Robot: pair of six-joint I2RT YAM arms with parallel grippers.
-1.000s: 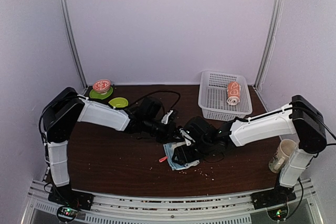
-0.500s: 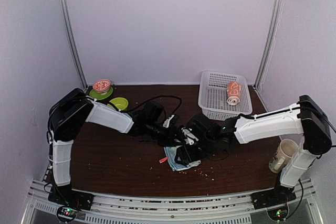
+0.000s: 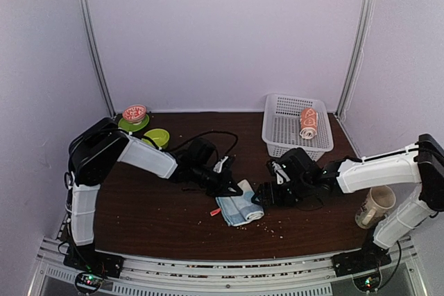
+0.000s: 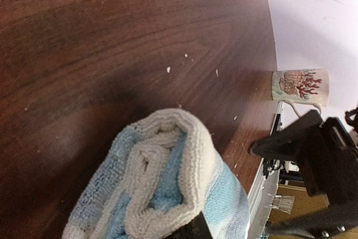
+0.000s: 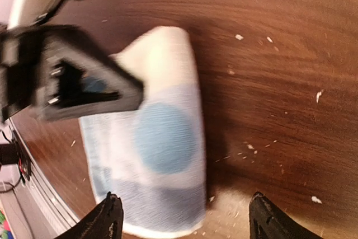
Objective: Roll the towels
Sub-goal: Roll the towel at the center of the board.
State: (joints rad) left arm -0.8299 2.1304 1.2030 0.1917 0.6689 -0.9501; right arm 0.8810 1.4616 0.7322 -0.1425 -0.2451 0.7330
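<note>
The light-blue towel (image 3: 241,211) lies rolled on the dark wooden table (image 3: 152,213); its spiral end (image 4: 159,186) faces the left wrist camera. My left gripper (image 3: 230,189) is shut on the roll's upper left end, and one dark fingertip (image 4: 190,229) shows against the cloth. My right gripper (image 3: 267,193) stands open just right of the roll, apart from it. In the right wrist view its fingertips (image 5: 110,216) sit wide on either side of the dotted towel (image 5: 165,138). The orange towel (image 3: 308,123) lies rolled in the white basket (image 3: 279,145).
The basket stands at the back right. A green plate with a red bowl (image 3: 134,114) and a small lime-green bowl (image 3: 157,135) sit at the back left. A coral-print mug (image 3: 374,206) stands by the right arm's base. A small red scrap (image 3: 215,211) and crumbs lie near the roll.
My right gripper has let go of the blue roll and drawn back to the right, open. The roll now lies uncovered. My left gripper stays on its end.
</note>
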